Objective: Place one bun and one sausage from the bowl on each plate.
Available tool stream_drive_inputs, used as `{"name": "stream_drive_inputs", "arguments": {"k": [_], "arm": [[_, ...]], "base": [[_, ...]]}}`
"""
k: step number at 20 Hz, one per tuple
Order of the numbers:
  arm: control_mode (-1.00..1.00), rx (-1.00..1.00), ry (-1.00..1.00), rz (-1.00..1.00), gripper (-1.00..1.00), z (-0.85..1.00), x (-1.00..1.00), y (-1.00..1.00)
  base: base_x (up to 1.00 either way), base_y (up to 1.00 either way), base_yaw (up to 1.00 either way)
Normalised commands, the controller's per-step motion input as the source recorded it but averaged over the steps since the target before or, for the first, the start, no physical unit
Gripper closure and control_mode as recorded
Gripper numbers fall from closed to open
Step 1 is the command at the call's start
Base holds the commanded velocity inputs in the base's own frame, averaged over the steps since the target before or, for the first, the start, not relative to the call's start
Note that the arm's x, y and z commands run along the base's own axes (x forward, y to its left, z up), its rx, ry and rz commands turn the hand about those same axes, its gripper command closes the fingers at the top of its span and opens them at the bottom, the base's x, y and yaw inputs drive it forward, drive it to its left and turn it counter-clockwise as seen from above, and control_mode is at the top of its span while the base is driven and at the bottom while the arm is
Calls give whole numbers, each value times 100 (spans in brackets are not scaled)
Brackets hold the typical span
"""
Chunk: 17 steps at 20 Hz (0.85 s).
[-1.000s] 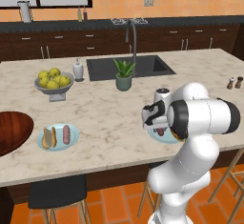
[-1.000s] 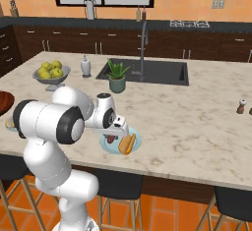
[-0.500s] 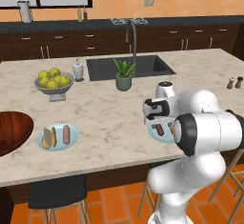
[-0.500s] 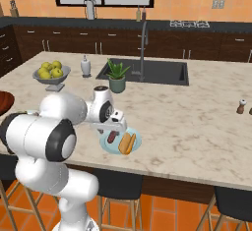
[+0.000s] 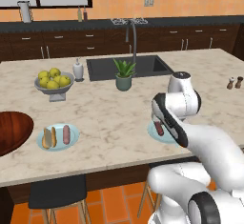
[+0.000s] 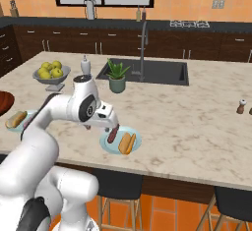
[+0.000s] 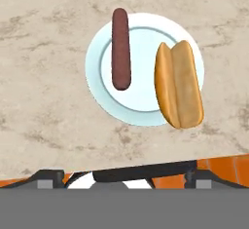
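In the hand view a pale blue plate [image 7: 143, 111] lies on the marble counter, with a dark sausage [image 7: 120, 47] on its left part and a bun [image 7: 178, 90] on its right rim. My gripper [image 7: 124, 174] hangs above it, open, its fingertips wide apart and nothing between them. From the right base view the gripper [image 6: 111, 125] hovers just over that plate [image 6: 132, 135]. Further left, a second plate [image 5: 71, 141] carries a bun [image 5: 47, 137] and a sausage [image 5: 66, 134]. The wooden bowl [image 5: 12, 132] is cut off by the left edge; what lies in it I cannot see.
A grey footed bowl of yellow-green fruit [image 5: 54, 82], a soap bottle [image 5: 77, 69], a potted plant [image 5: 124, 75] and the sink [image 5: 128, 66] stand further back. Two shakers [image 5: 235, 82] are at the far right. Stools sit under the counter's front edge.
The gripper has opened and the sausage now lies on the plate beside the bun. The arm's elbow has swung lower and nearer the cameras.
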Motion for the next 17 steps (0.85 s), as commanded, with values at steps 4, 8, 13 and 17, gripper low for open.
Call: {"name": "stream_drive_inputs", "arguments": {"k": [4, 8, 13, 17], "arm": [[-100, 0, -15, 0, -100, 71, -96, 8], [-100, 0, -8, 0, -100, 75, -31, 4], [-100, 0, -1, 0, -100, 36, 0, 0], [-100, 0, 0, 0, -100, 11, 0, 0]], "base": [[0, 0, 0], [0, 0, 0], [0, 0, 0], [0, 0, 0]]}}
